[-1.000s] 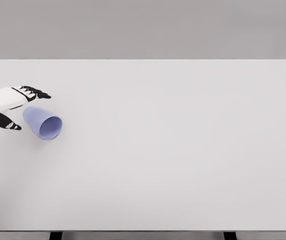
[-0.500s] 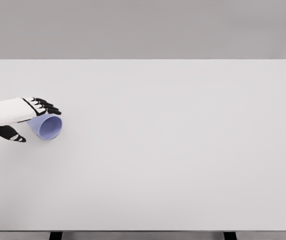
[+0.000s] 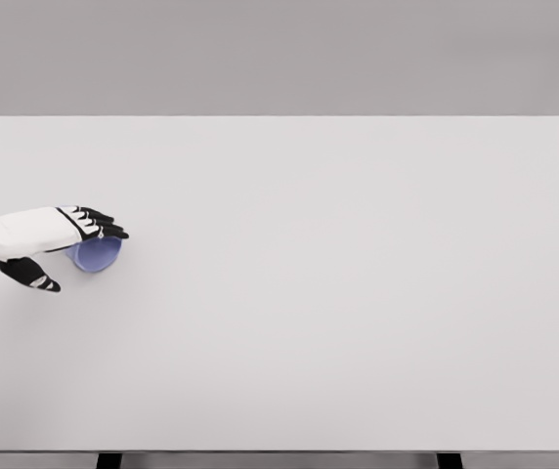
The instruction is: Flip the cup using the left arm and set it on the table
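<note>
A light blue cup (image 3: 100, 255) lies on its side at the left of the white table (image 3: 348, 293), its mouth turned toward me and slightly right. My left hand (image 3: 82, 260) reaches in from the left edge and straddles the cup. Its black fingers (image 3: 104, 227) stretch out flat over the top of the cup and hide the upper part. The thumb (image 3: 35, 277) is spread apart below and to the left, clear of the cup. The hand is open and does not grip the cup. No right arm shows.
Only the wide white tabletop stretches to the right and front of the cup. The tabletop runs on out of view behind the hand, and a plain grey wall (image 3: 279, 54) stands beyond the far edge.
My left hand has slid right and slightly down, from behind the cup to over it. The fingers now cover its top, and less of the cup shows.
</note>
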{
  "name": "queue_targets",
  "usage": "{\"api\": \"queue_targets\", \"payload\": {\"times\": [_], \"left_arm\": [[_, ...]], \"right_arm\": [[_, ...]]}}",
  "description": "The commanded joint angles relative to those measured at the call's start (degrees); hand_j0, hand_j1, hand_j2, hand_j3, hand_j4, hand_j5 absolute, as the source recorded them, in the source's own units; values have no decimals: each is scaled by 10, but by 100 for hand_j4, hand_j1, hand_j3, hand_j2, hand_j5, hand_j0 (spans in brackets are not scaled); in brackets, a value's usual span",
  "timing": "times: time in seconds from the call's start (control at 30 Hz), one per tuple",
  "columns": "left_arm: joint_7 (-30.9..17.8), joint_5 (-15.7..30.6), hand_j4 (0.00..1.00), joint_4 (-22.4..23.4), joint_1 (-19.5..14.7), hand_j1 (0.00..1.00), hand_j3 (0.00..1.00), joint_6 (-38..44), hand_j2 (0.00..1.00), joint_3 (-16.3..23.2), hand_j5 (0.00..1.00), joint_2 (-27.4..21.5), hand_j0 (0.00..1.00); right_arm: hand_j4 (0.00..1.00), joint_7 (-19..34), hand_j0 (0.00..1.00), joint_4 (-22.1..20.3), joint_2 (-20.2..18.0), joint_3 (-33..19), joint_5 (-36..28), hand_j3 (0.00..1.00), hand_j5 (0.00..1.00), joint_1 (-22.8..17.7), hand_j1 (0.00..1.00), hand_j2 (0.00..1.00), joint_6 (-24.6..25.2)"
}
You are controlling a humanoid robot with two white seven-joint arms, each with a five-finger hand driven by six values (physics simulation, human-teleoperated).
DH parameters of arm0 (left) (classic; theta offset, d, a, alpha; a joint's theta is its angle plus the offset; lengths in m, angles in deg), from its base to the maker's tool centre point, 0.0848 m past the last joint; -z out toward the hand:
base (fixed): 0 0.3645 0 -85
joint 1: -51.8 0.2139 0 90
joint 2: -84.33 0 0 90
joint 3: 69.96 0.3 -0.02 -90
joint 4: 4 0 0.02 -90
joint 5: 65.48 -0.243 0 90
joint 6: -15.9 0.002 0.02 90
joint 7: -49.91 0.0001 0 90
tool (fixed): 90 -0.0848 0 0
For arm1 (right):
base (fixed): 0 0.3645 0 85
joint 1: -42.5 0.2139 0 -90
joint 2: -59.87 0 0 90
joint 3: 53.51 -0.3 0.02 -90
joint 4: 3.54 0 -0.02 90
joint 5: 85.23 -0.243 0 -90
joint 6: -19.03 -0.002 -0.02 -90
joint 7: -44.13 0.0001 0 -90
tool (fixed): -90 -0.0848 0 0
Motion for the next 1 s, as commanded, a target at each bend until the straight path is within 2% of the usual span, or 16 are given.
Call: {"api": "queue_targets", "payload": {"times": [0.0,0.23,0.53,0.57,0.73,0.83,0.97], "left_arm": [[1,2,100,7,0,100,100,1,100,0,100,5,100],[1,6,100,15,-7,100,100,1,100,-2,100,8,100],[1,-1,100,70,-26,100,100,1,100,1,100,51,100],[1,-4,100,84,-33,100,100,1,100,4,100,62,100],[1,-13,100,95,-41,100,100,1,100,9,100,69,100],[1,-40,100,116,-43,100,100,1,100,10,100,81,100],[1,-48,100,119,-48,100,100,1,100,11,100,84,100]], "right_arm": [[100,0,100,0,0,0,0,100,100,0,100,100,0],[100,-1,100,0,0,0,0,100,100,0,100,100,0],[100,0,100,0,0,0,0,100,100,0,100,100,0],[100,0,100,0,0,0,0,100,100,0,100,100,0],[100,-1,100,0,0,0,0,100,100,0,100,100,0],[100,0,100,0,0,0,0,100,100,0,100,100,0],[100,0,100,0,0,0,0,100,100,0,100,100,0]]}}
